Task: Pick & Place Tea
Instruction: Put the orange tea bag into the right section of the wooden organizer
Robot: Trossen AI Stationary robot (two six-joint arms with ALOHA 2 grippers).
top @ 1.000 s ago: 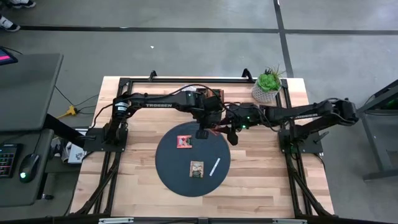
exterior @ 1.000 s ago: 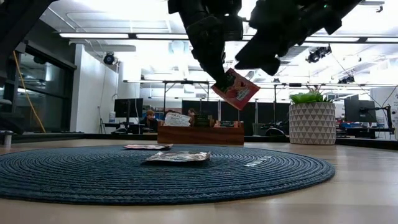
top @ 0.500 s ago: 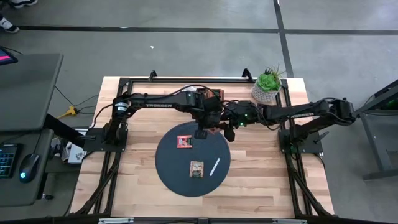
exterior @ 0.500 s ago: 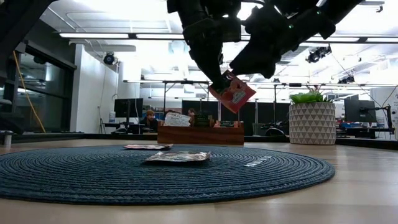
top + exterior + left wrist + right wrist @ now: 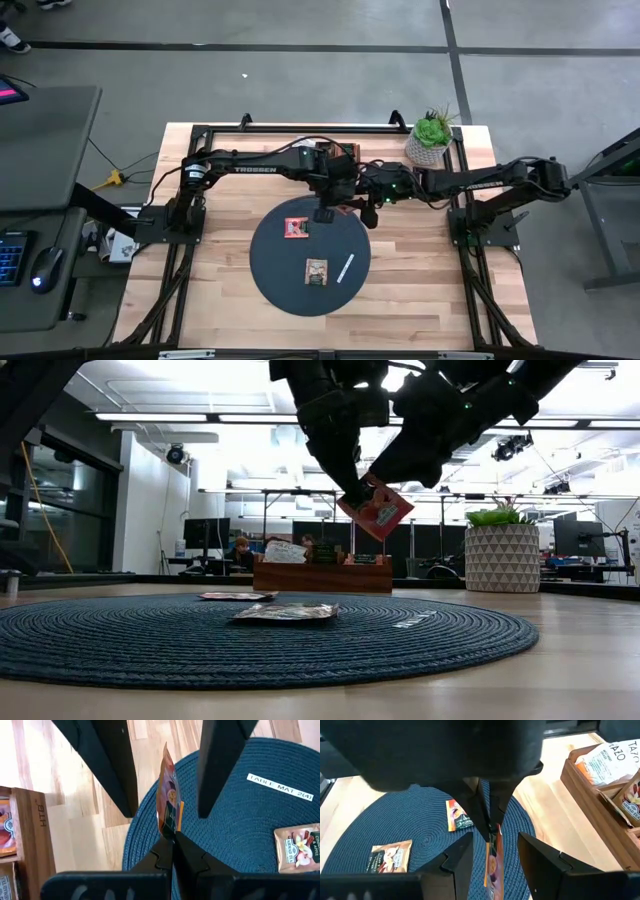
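Two grippers meeting at one raised tea sachet above the mat's far edge.

The left gripper (image 5: 172,837) points down, fingers clamped on the top of a red sachet (image 5: 377,512) hanging in the air; the right gripper (image 5: 492,855) reaches in level, its fingers (image 5: 457,857) apart on either side of that sachet, not touching. Below, the round mat (image 5: 300,285) holds two flat sachets (image 5: 296,228) (image 5: 317,270) and one white strip (image 5: 345,268), with bare mat between.

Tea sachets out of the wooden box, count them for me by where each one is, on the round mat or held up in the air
On the dark mat: 2, a red-orange sachet and a brown sachet.
In the air: 1, a red sachet, pinched by the left hand, the right hand open around it.
Total: 3
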